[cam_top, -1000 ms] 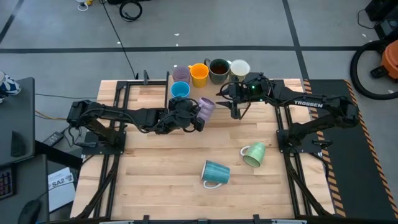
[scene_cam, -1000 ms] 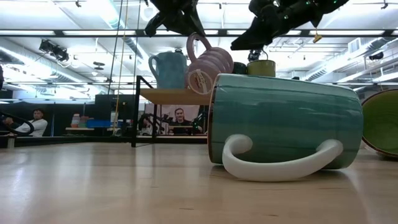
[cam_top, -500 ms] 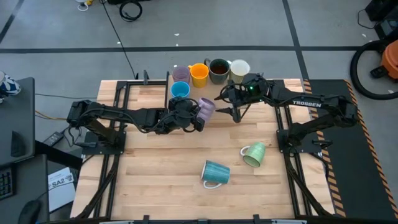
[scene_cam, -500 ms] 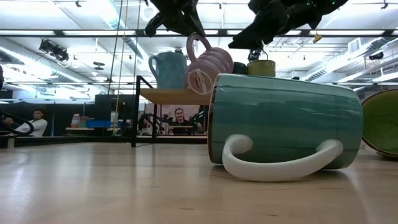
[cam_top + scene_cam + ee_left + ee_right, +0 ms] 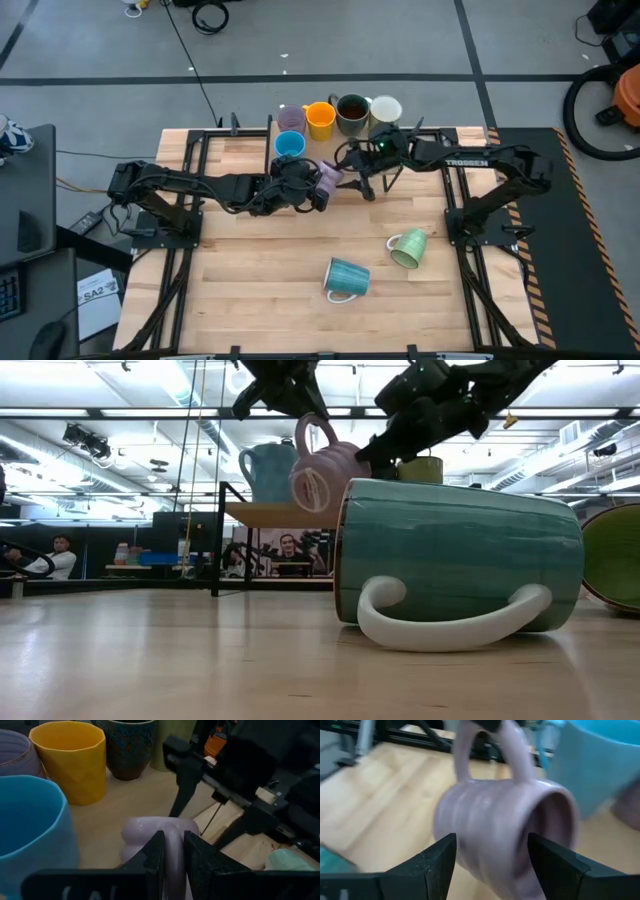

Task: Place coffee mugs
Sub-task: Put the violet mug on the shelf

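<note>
- Right gripper (image 5: 352, 170) has advanced across the table toward the lavender mug (image 5: 329, 177) over the last second, and its fingers (image 5: 437, 860) have spread from a partial gap to a wider one, still short of fully open.
- In the right wrist view the two fingers stand one on each side of the mug's ribbed body, with clearance on both sides; no contact is visible.
- Left gripper (image 5: 312, 188) has not changed: its narrow fingers (image 5: 156, 855) are clamped on the mug's handle, holding the mug above the table with the handle up and the mouth sideways, as the low view shows.
- Judgement: this reads as the start of a hand-over. The right arm is lined up to take the body while the left arm keeps the handle.
- Relative position: the mug lies between the two grippers, just in front of the row of upright mugs at the far edge.
- That row holds a second lavender mug (image 5: 290, 118), the orange mug (image 5: 320, 119), the dark brown mug (image 5: 351, 112) and the cream mug (image 5: 386, 110), with the blue mug (image 5: 288, 145) just before them.
- Remaining work: the teal mug (image 5: 346, 277) and the pale green mug (image 5: 408, 249) lie on their sides on the near half of the table, well apart from both grippers.
</note>
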Robot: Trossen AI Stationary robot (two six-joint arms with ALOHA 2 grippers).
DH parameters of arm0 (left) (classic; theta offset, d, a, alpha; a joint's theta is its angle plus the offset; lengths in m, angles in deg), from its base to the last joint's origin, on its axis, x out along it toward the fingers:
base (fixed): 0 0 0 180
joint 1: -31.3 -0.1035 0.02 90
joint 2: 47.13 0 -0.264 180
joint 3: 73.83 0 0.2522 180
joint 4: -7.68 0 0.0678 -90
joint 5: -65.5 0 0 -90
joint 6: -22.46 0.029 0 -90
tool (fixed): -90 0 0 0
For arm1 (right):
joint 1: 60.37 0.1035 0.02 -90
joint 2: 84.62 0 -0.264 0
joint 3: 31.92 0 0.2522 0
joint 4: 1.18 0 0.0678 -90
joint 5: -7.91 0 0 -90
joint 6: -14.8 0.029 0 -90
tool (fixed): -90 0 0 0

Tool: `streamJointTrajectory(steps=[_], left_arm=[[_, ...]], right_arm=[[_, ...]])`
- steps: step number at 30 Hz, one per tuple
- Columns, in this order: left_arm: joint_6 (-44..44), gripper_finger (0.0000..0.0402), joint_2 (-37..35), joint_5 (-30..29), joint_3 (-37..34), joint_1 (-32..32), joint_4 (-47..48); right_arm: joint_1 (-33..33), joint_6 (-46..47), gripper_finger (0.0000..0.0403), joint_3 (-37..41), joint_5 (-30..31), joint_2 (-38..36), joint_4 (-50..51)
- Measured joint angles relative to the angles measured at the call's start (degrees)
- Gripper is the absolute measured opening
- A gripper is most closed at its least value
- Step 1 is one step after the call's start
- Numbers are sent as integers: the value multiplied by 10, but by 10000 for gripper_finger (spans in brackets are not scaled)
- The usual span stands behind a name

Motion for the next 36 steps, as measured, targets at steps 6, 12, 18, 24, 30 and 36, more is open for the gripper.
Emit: streamJointTrajectory(steps=[6,12,18,24,30,36], left_arm=[[0,55,0,0,0,0,0],[0,9,-2,-4,1,0,-5],[1,2,-1,-2,1,0,-1],[3,6,-1,13,1,0,3],[3,7,-1,106,1,0,4],[59,8,-5,164,0,22,23]], right_arm=[[2,4,237,0,-39,27,-18],[7,4,181,0,-38,31,-33],[7,4,95,0,-27,27,-46],[9,4,10,0,-20,32,-43],[14,5,31,0,-22,28,-43],[43,26,66,0,29,28,-43]])
